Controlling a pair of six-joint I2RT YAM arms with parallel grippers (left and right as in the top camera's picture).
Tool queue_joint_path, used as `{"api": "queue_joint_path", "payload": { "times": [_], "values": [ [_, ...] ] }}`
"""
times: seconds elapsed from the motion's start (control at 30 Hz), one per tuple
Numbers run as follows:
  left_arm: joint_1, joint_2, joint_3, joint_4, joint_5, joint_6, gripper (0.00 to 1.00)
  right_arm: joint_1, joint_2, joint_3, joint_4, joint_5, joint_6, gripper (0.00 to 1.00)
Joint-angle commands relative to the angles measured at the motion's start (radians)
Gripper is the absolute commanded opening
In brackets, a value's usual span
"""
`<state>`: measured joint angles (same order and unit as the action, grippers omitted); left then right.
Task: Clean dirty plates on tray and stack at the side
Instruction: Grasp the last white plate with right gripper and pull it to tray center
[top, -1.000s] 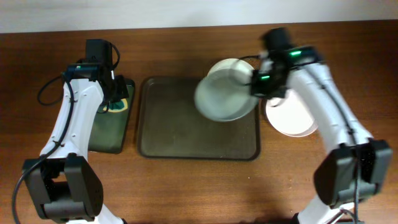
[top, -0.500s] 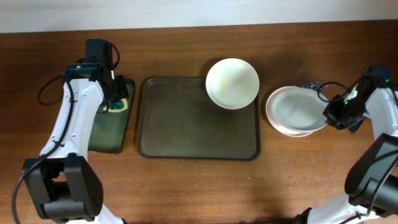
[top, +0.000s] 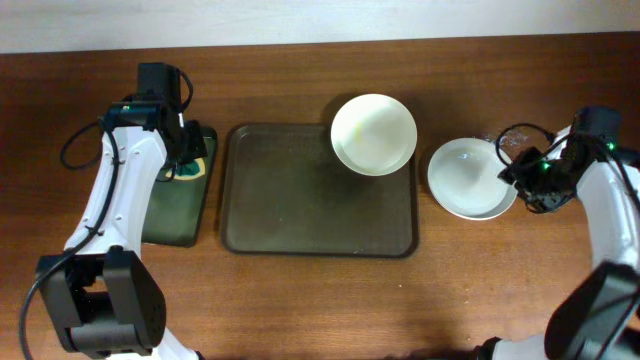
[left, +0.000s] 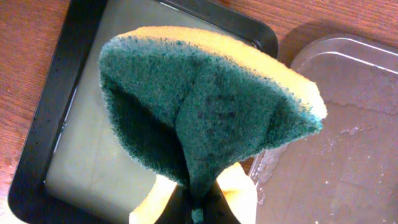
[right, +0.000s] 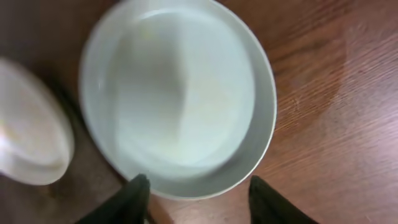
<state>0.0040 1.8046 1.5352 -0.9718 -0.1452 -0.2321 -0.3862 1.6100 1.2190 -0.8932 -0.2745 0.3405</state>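
Now, at your far left the left pincer (left: 198, 210) is pinching a folded sponge (left: 205, 118), green face out and yellow at its edges. It holds the sponge above the black tray (left: 37, 155), which sits on the bench (top: 300, 300) just beside the brown tray (top: 290, 215). Look to that brown tray's far right corner: a cream plate (top: 373, 134) with a faint yellowish smear rests there, overhanging the rim. Right of the tray, off it and on the bench, lies a pale plate (top: 468, 180); whether another sits beneath it you cannot tell. At its right edge the right pincer (right: 199, 186) stands spread, a fingertip either side of the rim, gripping nothing.
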Motion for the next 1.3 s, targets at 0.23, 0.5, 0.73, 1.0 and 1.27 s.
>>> {"api": "queue_joint_path", "payload": {
  "times": [0.23,0.5,0.73,1.0,1.27],
  "values": [
    [-0.001,-0.015,0.013,-0.002,0.004,0.001,0.0,0.436,-0.089,0.009,0.144,0.095,0.021,0.61],
    [-0.001,-0.015,0.013,0.008,0.004,0.001,0.0,0.617,0.152,0.009,0.337,0.319,0.337,0.46],
    [-0.001,-0.015,0.013,0.008,0.003,0.001,0.0,0.635,0.33,0.009,0.403,0.335,0.427,0.46],
    [-0.001,-0.015,0.013,0.009,0.003,0.001,0.0,0.752,0.33,0.009,0.344,0.278,0.37,0.35],
    [-0.001,-0.015,0.013,0.008,0.003,0.001,0.0,0.929,0.322,0.019,0.256,0.151,0.291,0.35]
  ]
}}
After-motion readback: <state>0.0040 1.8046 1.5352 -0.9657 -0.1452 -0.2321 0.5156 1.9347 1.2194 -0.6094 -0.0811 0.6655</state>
